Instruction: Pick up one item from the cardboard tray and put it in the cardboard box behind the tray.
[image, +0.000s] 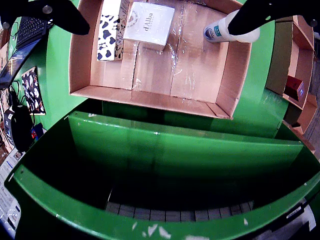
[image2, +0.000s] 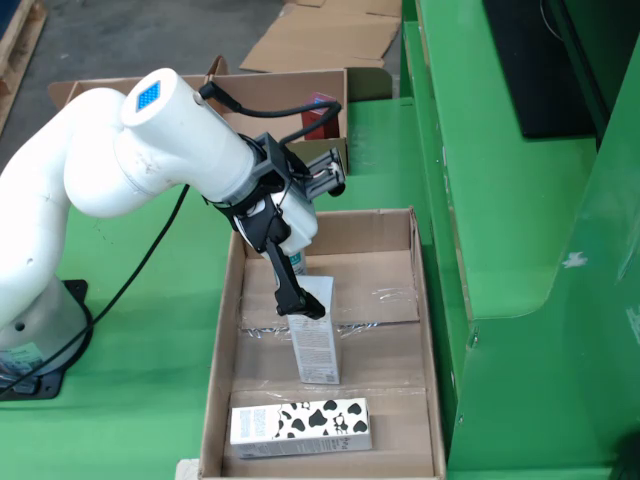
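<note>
The cardboard tray (image: 150, 98) lies below my gripper (image: 160, 9), which is open with its two black fingers far apart at the top corners of the wrist view. In the tray lie a cow-patterned carton (image: 111, 35), a white d'Alba box (image: 149, 22) and a white bottle (image: 220, 31) that touches or sits just under the right finger. In the still view the gripper (image2: 300, 255) hangs over the tray (image2: 225, 330), one finger (image2: 285, 285) reaching down beside the upright white box (image2: 315, 340). The cow carton (image2: 300, 428) lies at the near end.
A green metal bin wall (image: 170, 145) fills the lower wrist view. In the still view a green structure (image2: 500, 200) stands right of the tray. An open cardboard box (image2: 200, 92) holding a red item sits behind the tray. The arm's base (image2: 40, 330) stands at left.
</note>
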